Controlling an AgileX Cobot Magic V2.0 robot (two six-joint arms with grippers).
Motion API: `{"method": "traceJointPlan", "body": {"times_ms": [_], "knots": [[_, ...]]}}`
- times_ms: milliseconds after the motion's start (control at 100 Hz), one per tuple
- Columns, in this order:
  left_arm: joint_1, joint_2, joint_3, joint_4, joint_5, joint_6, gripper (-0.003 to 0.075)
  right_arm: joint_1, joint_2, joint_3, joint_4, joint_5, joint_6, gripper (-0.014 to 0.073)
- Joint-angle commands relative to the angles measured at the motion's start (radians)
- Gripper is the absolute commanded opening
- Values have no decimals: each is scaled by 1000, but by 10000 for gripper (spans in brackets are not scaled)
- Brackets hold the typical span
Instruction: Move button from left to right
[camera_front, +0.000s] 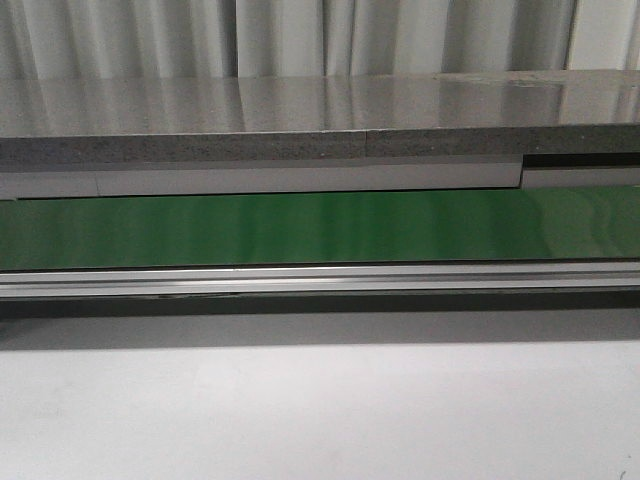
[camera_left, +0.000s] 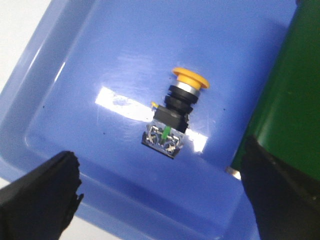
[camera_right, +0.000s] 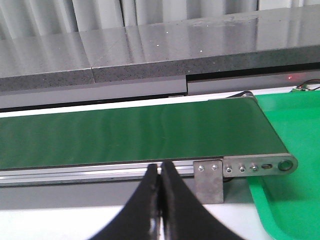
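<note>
Button (camera_left: 176, 112) lying in blue tray (camera_left: 75, 75), cap end away from left gripper (camera_left: 160, 200) — fingers wide, astride it; right gripper (camera_right: 161, 200) closed, empty

In the left wrist view, the left gripper (camera_left: 162, 195) stands with its two black fingers spread wide apart, one fingertip (camera_left: 42, 192) at one lower corner of the picture and the other at the opposite corner, with nothing held between them. It hangs above the surface beneath it, touching nothing. In the right wrist view, the right gripper (camera_right: 161, 210) has its two dark fingers pressed flat together along their length, with only a thin seam between them and nothing clamped. Neither arm shows in the front view
</note>
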Motion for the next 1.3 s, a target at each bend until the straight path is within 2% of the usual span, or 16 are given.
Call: {"method": "traceJointPlan", "body": {"times_ms": [0, 260, 1290], "knots": [[2, 38, -82, 39, -20, 0, 615, 4, -19, -14, -9, -82, -1, -67], [2, 165, -192, 45, 45, 20, 615, 4, -19, -14, -9, -82, -1, -67], [1, 358, -201, 34, 33, 103, 615, 4, -19, -14, -9, -82, -1, -67]]}}
